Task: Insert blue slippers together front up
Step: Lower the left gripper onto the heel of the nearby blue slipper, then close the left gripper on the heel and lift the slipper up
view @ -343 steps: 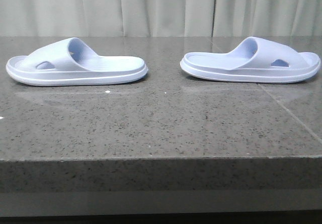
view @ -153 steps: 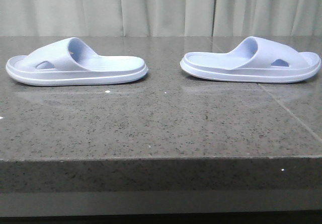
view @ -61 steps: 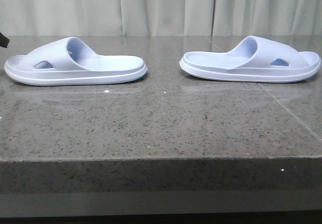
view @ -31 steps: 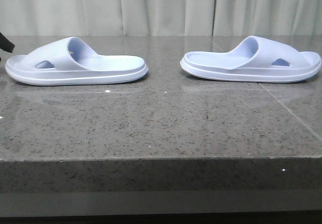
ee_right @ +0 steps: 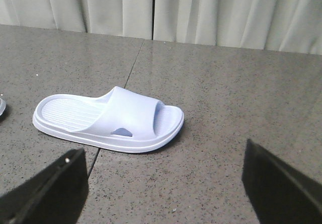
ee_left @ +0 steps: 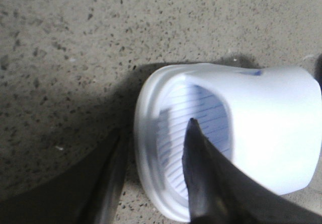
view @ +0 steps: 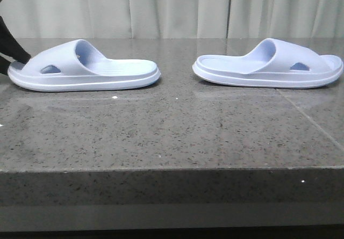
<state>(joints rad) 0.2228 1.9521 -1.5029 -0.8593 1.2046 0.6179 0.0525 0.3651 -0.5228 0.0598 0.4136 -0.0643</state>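
Blue slippers sit apart on the grey speckled stone table [view: 172, 137], both resting flat on their soles. The left slipper [view: 86, 67] lies toward my left side with its open toe end pointing outward to the left and its heel toward the middle. The right slipper [view: 269, 64] mirrors it on my right side, toe end outward to the right, heel toward the middle. A clear stretch of tabletop separates the two heels.

My left gripper [ee_left: 153, 178] is at the toe end of the left slipper [ee_left: 226, 143]. In the left wrist view its jaws are spread, straddling the rim of the sole: one finger [ee_left: 198, 173] reaches into the open toe, over the ribbed footbed and just short of the wide strap, while the other finger sits outside the rim, over the table. I cannot tell whether either finger actually touches the foam. In the front view only the dark tip of this gripper [view: 13, 51] shows at the left edge, right against the slipper's toe.

My right gripper [ee_right: 166, 194] is well back from the right slipper [ee_right: 108, 118], its jaws wide apart and holding nothing. That slipper lies untouched beyond it, with pale curtains [ee_right: 201, 10] behind the table.
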